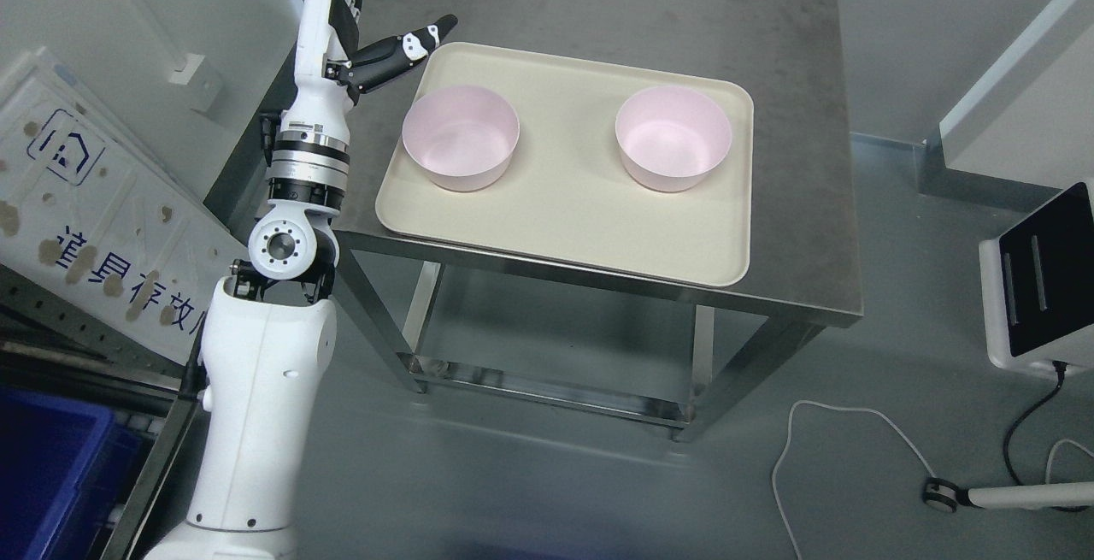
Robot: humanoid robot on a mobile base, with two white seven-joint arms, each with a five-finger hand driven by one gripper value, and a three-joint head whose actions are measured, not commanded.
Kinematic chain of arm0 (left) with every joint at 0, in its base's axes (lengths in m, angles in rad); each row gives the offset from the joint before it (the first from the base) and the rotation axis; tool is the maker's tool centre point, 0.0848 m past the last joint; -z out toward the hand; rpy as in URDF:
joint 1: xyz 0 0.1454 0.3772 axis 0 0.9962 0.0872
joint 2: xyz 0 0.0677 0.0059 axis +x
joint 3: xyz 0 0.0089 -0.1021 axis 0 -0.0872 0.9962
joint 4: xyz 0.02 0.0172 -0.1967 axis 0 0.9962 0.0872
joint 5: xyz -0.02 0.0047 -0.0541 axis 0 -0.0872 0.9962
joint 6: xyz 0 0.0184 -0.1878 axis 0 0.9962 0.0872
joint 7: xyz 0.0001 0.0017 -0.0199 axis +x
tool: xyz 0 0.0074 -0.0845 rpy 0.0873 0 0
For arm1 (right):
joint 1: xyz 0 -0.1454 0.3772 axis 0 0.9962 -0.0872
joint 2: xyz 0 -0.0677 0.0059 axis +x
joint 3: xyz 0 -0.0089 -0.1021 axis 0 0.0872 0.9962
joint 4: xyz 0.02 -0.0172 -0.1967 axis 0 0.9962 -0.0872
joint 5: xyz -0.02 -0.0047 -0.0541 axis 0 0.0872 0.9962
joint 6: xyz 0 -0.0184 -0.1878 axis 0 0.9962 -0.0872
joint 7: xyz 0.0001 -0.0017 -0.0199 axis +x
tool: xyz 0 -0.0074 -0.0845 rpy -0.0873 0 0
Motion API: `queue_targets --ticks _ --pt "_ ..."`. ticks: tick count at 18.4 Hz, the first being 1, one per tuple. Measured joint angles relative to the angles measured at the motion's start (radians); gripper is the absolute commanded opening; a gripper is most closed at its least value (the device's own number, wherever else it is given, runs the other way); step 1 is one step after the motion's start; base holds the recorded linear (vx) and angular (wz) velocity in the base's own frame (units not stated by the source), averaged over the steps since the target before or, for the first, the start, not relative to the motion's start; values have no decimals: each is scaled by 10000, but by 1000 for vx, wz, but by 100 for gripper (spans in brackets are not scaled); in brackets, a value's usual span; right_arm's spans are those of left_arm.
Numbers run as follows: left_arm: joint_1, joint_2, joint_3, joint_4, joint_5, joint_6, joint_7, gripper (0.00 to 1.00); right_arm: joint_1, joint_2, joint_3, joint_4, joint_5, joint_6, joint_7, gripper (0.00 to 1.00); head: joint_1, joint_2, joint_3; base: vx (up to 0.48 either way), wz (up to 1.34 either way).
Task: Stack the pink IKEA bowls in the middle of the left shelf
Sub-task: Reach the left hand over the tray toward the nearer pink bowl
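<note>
Two pink bowls stand upright and apart on a cream tray [564,226] on a steel table. One pink bowl [461,149] is at the tray's left, the other pink bowl [673,138] at its right. My left arm rises from the lower left. Its hand [367,21] is at the table's far left, just beyond the tray's top-left corner, fingers spread and holding nothing, thumb [408,49] pointing toward the tray. It is a short way from the left bowl, not touching it. The fingers run out of the top edge.
The steel table [795,201] has a lower frame. A shelf with a white sign [77,209] and a blue bin [51,474] is at the left. A white device [1038,286] and cables lie on the floor at right.
</note>
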Motion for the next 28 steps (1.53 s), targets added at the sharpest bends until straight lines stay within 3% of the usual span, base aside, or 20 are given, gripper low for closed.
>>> queue_targets --ticks 4,7,11,14,21,23,28 --pt "81 0 163 0 0 -75 -29 98 0 0 0 0 0 24 -9 100 0 0 0 -8 44" --pt "-100 153 271 58 0 -68 -1144 96 0 0 0 0 0 34 -10 100 0 0 0 0 0" --pt "-697 878 369 221 -538 1562 -3197 97 0 0 0 0 0 41 -12 100 0 0 0 0 0" --pt "-1174 1432 280 392 -1317 2148 -4226 94 0 0 0 0 0 43 -12 100 0 0 0 0 0" --pt "-1878 2266 -141 699 -2087 2372 -6508 89 -1 0 0 0 0 46 -13 100 0 0 0 0 0" --pt "-2012 2415 -345 752 -2173 2384 -6938 84 -1 0 0 0 0 47 -13 100 0 0 0 0 0" --pt "-2347 2634 -1049 938 -2642 2406 -7422 83 -1 0 0 0 0 48 -13 100 0 0 0 0 0"
